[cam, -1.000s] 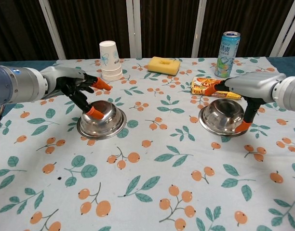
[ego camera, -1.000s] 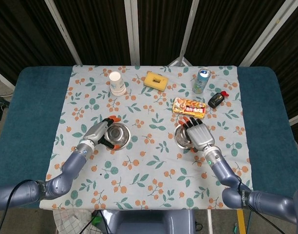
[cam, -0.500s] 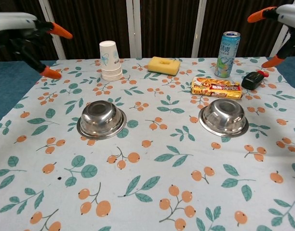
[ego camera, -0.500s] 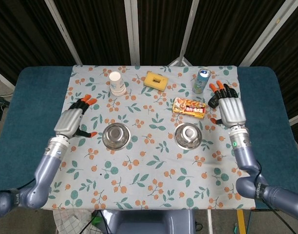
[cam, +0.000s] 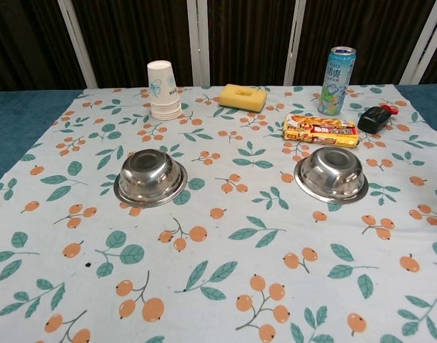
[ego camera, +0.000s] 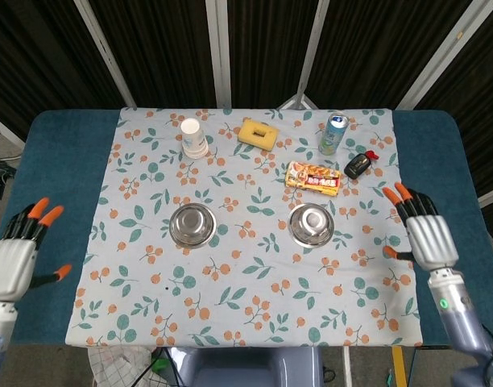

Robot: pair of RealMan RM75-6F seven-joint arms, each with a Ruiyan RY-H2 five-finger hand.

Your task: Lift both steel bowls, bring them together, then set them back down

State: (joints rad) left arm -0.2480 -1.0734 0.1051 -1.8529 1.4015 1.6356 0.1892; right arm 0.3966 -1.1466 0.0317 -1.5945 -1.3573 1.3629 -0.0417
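Left hand [ego camera: 11,262] hangs at eight o'clock, fingers spread, holding nothing. Left bowl [ego camera: 192,224] sits on the cloth, right bowl [ego camera: 311,224] well apart at its three o'clock. Right hand [ego camera: 428,236] at four o'clock, released, fingers apart.

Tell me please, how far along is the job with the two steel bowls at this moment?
Both bowls sit upside down on the tablecloth, apart: the left steel bowl and the right steel bowl. Neither is held. The left hand and right hand are empty, fingers spread, out at the table's sides. From this moment alone I cannot tell whether the lift is finished or not yet begun; nothing is in hand.
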